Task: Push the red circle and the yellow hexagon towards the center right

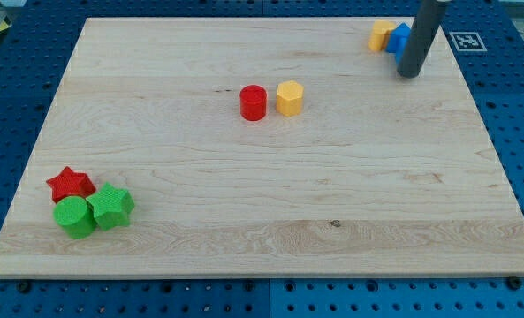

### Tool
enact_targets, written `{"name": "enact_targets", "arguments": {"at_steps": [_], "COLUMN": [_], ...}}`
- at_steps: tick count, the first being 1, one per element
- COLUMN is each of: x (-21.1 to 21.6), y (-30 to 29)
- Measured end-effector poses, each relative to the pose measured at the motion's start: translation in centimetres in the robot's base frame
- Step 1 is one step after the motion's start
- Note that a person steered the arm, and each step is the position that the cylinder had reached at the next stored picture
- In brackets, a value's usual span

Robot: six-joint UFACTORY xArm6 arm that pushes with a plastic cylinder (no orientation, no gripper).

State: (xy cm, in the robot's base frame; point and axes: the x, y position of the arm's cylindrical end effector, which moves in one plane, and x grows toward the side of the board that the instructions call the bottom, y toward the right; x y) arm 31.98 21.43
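Nearest the view's bottom edge, at the lower left corner of the wooden board [262, 238], sits a tight cluster of three blocks. The green circle [74, 217] is lowest, well below and far to the view's left of the red circle [254, 102], which I take as my landmark. The green star [112, 206] touches the green circle on its right side, and the red star [70, 184] sits just above the two (all three seem to be in contact, though the star points make that hard to judge).

Farther up, a little above the board's middle, stands the red circle itself, an upright cylinder. The yellow hexagon [290, 98] is just beside it on the view's right, with only a thin gap or none between them; I cannot tell which.

Farthest off, near the board's top right corner and well apart from the red circle, up and to its right, lie a yellow block [383, 35] and two blue blocks [399, 37] pressed together, their shapes partly hidden by my rod. My tip [408, 72] rests on the board just below and to the right of the blue blocks, far to the right of the red circle and slightly above it. I carry no pincer, only this plain rod, so there is nothing to hold apart or together.
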Motion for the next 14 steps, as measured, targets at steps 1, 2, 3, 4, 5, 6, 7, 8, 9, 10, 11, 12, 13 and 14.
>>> {"name": "enact_targets", "arguments": {"at_steps": [1, 2, 3, 4, 5, 6, 7, 8, 9, 10, 11, 12, 13, 14], "x": [-2.5, -3.5, -2.2, 0.2, 3.6, 9.5, 14.7, 17.3, 17.1, 14.8, 11.6, 8.6, 7.4, 7.4], "y": [0.0, 0.8, 2.7, 1.7, -0.8, -3.0, -7.4, -14.2, -21.3, -26.8, -28.9, -28.5, -27.1, -23.9]}}
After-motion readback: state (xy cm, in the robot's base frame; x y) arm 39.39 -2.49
